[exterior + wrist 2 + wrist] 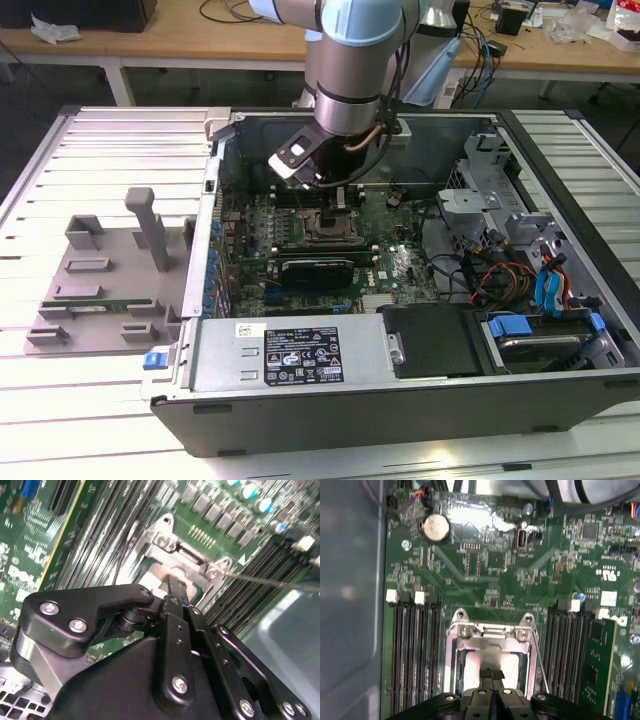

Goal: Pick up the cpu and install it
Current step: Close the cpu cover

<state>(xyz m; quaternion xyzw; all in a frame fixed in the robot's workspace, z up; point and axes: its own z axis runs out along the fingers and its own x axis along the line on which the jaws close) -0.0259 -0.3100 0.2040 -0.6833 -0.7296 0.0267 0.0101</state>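
The gripper point(338, 200), fingers drawn together with nothing clamped between them, hangs from the arm inside the open computer case point(560, 400), above the socket frame point(325, 232) on the motherboard point(400, 265) in the exterior view; the vertical approach probably suits a part that seats flat. In the second wrist view, the closed fingertips point(172, 591) point at the cpu point(159, 574), whose silver-grey top lies level inside the metal frame, so the chip appears already placed, not carried. In the first wrist view, the cpu point(470, 664) fills the frame's window between the memory slots point(412, 650), with the retaining lever point(540, 665) alongside. The tips sit over its centre, likely to press evenly, though contact cannot be confirmed.
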